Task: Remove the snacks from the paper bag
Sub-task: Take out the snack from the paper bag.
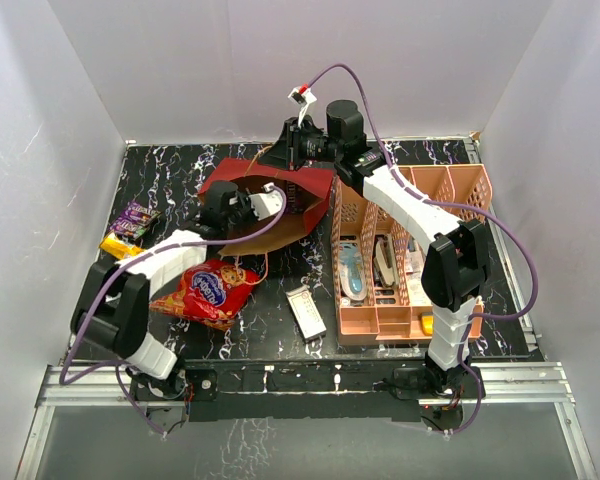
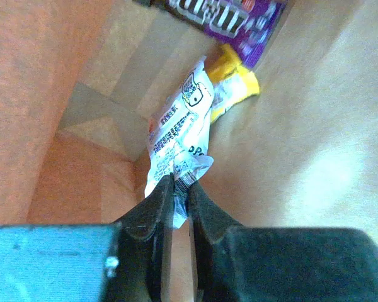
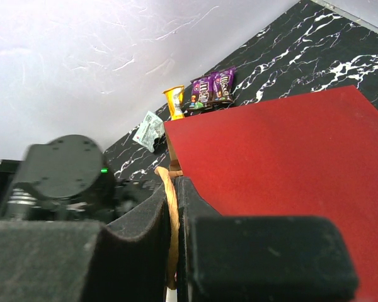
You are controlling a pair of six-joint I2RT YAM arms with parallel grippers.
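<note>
Reaching into the paper bag (image 1: 315, 190), the left gripper (image 2: 179, 189) is clamped on the near end of a white printed wrapper (image 2: 179, 126) lying on the brown inside. A yellow packet (image 2: 233, 78) and a purple packet (image 2: 227, 16) lie beyond it. The right gripper (image 3: 174, 189) pinches 1 tan cord handle (image 3: 170, 214) at the bag's rim. On the table left of the bag lie the large red snack bag (image 1: 208, 290) and 2 purple packets (image 1: 137, 218).

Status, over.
Left gripper shut on white printed wrapper inside dark red paper bag. Right gripper shut on tan cord handle. Purple packet and yellow packet also inside. Nothing blocking.
</note>
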